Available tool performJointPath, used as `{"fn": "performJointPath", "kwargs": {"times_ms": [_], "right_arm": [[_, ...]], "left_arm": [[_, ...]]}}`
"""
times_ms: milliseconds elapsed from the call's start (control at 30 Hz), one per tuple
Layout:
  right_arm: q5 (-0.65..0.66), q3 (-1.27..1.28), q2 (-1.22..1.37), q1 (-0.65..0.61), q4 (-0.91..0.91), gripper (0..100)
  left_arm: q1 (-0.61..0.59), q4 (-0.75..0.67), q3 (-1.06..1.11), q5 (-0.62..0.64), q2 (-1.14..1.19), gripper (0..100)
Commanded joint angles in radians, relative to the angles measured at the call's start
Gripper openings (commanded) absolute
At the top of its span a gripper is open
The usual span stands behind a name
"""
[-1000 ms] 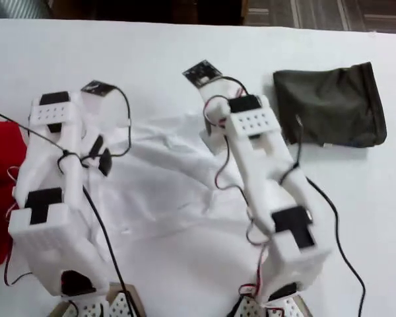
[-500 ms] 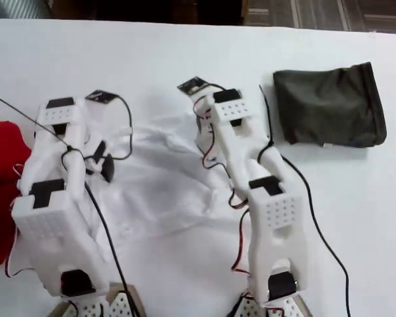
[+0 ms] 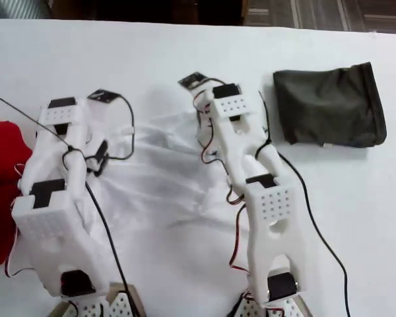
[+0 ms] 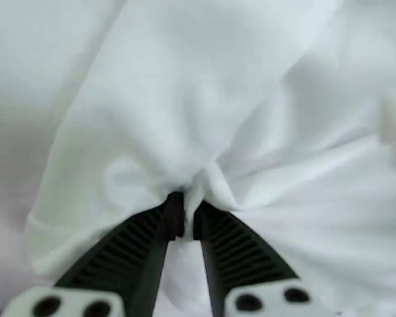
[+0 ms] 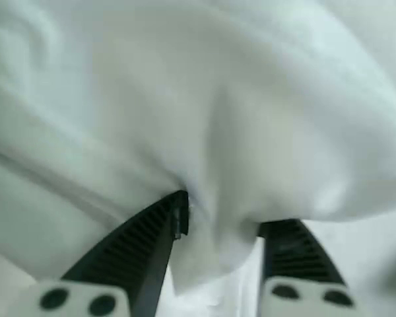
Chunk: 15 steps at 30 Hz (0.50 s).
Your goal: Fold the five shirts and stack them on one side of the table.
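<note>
A white shirt point(image 3: 165, 198) lies crumpled in the middle of the table between my two arms. My left gripper point(image 3: 109, 142) is at its far left edge, and in the left wrist view this gripper point(image 4: 183, 221) is shut on a pinched fold of the white shirt point(image 4: 204, 99). My right gripper point(image 3: 201, 125) is at the shirt's far right edge. In the right wrist view its fingers point(image 5: 175, 218) stand somewhat apart, clamped on a thick bunch of the white shirt point(image 5: 218, 132). A folded dark green shirt point(image 3: 330, 105) rests at the back right.
A red shirt point(image 3: 0, 178) lies bunched at the table's left edge beside the left arm. Black and red cables point(image 3: 105, 244) trail along both arms. The white table point(image 3: 119, 53) runs bare across the back.
The right arm has reached forward from its base and its gripper shifted slightly left. The shirt's far edge has bunched between the grippers. The left arm barely moved.
</note>
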Motion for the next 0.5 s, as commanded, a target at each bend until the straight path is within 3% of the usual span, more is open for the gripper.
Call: {"fn": "performJointPath", "kwargs": {"times_ms": [0, 167, 467], "right_arm": [[-0.006, -0.021, 0.012, -0.008, 0.01, 1.6], [-0.006, -0.072, 0.01, -0.007, 0.01, 2.1], [0.003, -0.353, 0.013, 0.062, -0.067, 2.0]], "left_arm": [[-0.006, -0.034, -0.018, 0.008, 0.009, 3], [-0.006, -0.015, -0.093, 0.008, 0.009, 3], [-0.002, 0.043, -0.463, 0.008, 0.017, 3]]}}
